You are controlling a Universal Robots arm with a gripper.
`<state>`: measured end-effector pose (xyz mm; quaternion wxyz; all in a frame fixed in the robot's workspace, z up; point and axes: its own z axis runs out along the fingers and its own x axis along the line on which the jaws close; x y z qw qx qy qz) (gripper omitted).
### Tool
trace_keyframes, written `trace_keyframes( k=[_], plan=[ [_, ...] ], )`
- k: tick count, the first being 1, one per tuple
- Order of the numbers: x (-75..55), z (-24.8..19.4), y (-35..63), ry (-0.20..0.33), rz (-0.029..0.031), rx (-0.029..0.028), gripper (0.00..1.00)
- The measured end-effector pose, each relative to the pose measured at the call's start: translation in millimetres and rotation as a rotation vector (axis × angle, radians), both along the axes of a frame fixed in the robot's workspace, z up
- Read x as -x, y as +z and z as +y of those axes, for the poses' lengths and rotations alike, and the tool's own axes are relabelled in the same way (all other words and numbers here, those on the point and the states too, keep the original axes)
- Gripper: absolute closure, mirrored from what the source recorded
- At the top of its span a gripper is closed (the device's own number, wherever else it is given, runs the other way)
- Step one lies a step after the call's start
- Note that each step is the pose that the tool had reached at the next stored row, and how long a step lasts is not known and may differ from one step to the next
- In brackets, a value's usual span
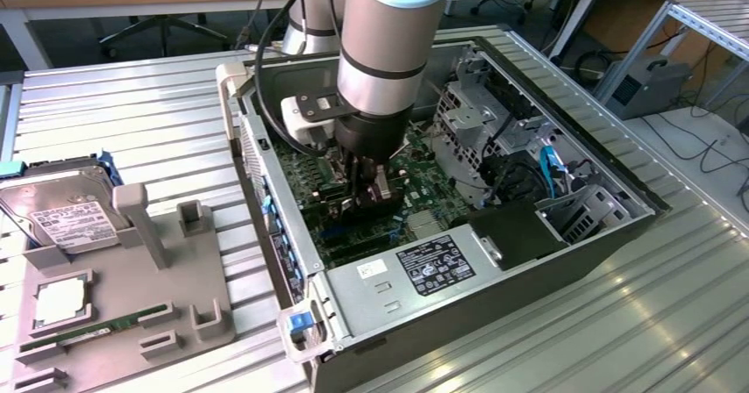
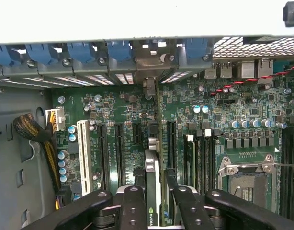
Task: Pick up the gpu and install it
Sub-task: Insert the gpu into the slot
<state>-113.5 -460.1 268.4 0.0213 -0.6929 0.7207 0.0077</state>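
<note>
The end effector (image 2: pixel 154 203), closed on the top edge of the gpu (image 2: pixel 155 158), holds the thin, stiff, fragile-looking card edge-on over the motherboard (image 2: pixel 223 110) slots inside the computer case (image 1: pixel 387 305), near the case's rear edge

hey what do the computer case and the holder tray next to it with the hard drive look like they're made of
The computer case looks like sheet metal: bare grey, with punched vent holes and folded edges. The holder tray looks like matte grey plastic, possibly 3D printed; its blocky posts and dull, even surface suggest that, though this is uncertain. The hard drive on it has a shiny metal lid.
</note>
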Motion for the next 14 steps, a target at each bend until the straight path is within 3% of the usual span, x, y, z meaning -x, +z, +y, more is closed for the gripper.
trace_keyframes(
  k=[14],
  plan=[
    [0.0, 1.5, -2.5, -0.004, 0.0, 0.0006, 0.73]
  ],
)
